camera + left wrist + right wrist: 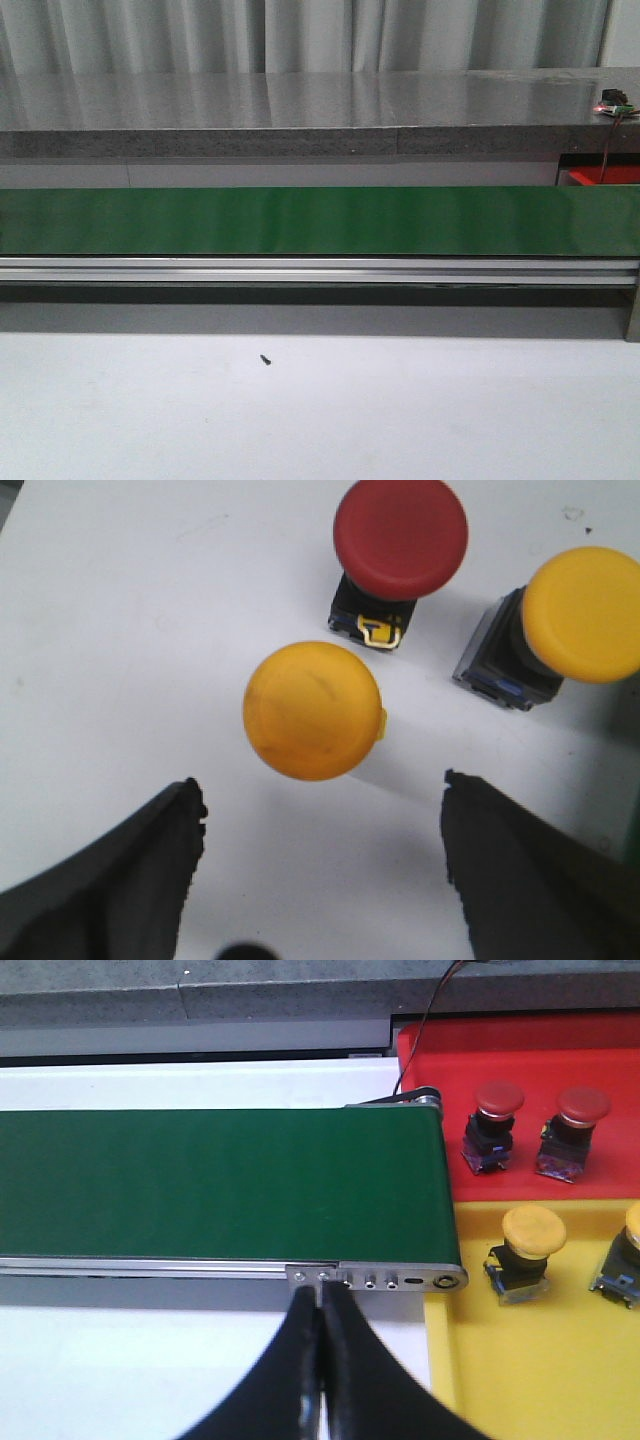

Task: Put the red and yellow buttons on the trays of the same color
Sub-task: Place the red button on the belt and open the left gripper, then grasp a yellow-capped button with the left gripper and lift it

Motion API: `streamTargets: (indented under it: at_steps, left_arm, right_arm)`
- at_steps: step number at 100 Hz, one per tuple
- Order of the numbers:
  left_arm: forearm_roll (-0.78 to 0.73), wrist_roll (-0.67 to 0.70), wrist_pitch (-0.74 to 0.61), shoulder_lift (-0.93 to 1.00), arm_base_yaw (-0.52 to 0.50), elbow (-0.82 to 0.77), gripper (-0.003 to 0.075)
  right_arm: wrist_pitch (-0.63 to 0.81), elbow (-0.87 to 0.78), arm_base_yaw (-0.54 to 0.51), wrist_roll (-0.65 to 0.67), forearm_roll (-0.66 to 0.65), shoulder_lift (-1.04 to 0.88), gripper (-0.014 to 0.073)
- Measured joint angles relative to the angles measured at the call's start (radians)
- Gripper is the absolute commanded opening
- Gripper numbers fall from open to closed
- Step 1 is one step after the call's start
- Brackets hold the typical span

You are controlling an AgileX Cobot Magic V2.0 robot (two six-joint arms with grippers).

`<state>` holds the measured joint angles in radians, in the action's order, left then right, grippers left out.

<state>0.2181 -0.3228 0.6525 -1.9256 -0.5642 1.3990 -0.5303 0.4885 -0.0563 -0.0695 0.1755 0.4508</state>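
While the left gripper (320,870) hung wide open, a yellow button (312,711) stood cap-up btwn its fingers on white table (120,660), round & matte; right gripper (322,1360) pinched closed, empty.

Green conveyor belt (320,220) spans white table (320,410); small dark screw (265,359) lies on table.

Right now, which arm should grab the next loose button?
Left. Its open gripper hangs right over a yellow button, with a red button beside it. The right gripper is shut at the green belt, near already sorted buttons.
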Motion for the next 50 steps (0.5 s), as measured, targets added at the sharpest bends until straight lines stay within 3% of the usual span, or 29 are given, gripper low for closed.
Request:
streamTargets:
  at_steps: [50]
  left_arm:
    - [0.053,0.000,-0.159,-0.071,0.000,0.002,0.0495]
  right_arm:
    - [-0.004,0.000,0.000,0.000,0.000,0.000,-0.0123]
